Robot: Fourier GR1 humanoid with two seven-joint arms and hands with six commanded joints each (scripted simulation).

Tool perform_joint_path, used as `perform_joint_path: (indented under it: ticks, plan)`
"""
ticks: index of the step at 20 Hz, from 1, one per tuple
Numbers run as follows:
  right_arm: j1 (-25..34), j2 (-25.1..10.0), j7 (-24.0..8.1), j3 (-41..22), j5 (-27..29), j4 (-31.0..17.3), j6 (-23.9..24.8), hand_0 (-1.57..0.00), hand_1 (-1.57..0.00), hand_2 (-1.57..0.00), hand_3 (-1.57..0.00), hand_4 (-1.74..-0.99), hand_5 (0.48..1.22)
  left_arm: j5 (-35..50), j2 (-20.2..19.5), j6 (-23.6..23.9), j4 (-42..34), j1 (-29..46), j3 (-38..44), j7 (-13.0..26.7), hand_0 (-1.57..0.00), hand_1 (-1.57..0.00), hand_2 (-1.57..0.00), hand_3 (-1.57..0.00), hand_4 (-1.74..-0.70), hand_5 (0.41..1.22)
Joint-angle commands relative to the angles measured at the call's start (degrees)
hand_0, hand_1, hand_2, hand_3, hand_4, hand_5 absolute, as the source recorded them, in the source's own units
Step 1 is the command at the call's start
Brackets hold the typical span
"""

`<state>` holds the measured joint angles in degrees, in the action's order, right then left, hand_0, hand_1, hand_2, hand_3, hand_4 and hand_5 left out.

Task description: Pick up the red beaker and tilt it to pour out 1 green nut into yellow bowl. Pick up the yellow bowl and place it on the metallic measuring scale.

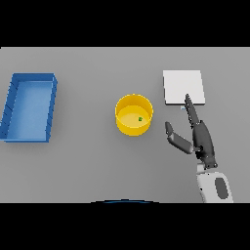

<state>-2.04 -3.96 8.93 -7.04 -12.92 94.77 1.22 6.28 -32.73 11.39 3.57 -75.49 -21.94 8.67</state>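
The yellow bowl stands upright near the middle of the grey table, with one small green nut lying inside it. To its right, at the back, lies the flat metallic measuring scale. My right hand is open just right of the bowl, fingers stretched toward the scale's front edge and thumb spread out toward the bowl, touching neither. No red beaker shows in the head view. My left hand is out of view.
A blue rectangular tray sits at the far left of the table, well away from the bowl.
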Motion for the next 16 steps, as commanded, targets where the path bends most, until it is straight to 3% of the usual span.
perform_joint_path:
  ticks: [1, 6, 9, 13, 14, 16]
  plan:
    - [0.42, -0.26, -0.44, 0.04, -0.04, -0.24, -0.18, 0.0, 0.0, 0.0, 0.0, -1.199, 0.707, 0.88, 0.03, 0.79, 0.43, 1.06, 0.43, -0.81, -1.57, -1.57, -1.57, -1.37, -1.74, 1.221]
    - [-0.24, 0.11, 0.33, -0.3, -0.68, -0.59, 0.27, 0.0, 0.0, 0.0, 0.0, -1.201, 0.696, 5.41, 2.28, 2.91, 4.44, 4.55, 3.07, -4.68, -1.57, -1.57, -1.57, -1.4, -1.74, 1.221]
    - [-0.13, 0.08, -0.14, 0.23, 0.05, -0.76, 0.2, 0.0, 0.0, 0.0, 0.0, -1.186, 0.687, 6.51, 4.33, 2.99, 11.04, 4.18, 4.41, -8.0, -1.57, -1.57, -1.57, -1.38, -1.74, 1.221]
    - [0.17, 0.32, -0.15, -0.01, 0.08, -0.92, -0.02, 0.0, 0.0, 0.0, 0.0, -1.168, 0.679, 6.32, 7.76, -1.74, 29.01, -3.45, 6.66, -14.49, -1.57, -1.57, -1.57, -1.37, -1.73, 0.955]
    - [0.48, 0.3, -0.44, 0.08, 0.37, -0.51, -0.16, 0.0, 0.0, 0.0, 0.0, -1.165, 0.678, 5.18, 9.11, -3.72, 34.89, -6.56, 6.79, -17.06, -1.57, -1.57, -1.57, -1.41, -1.66, 0.888]
    - [0.2, 1.15, -0.89, -0.8, -0.97, -0.84, 0.59, 0.0, 0.0, 0.0, 0.0, -1.163, 0.671, 1.68, 10.75, -7.57, 47.44, -12.39, 6.54, -26.06, -1.57, -1.54, -1.49, -1.24, -1.31, 0.774]
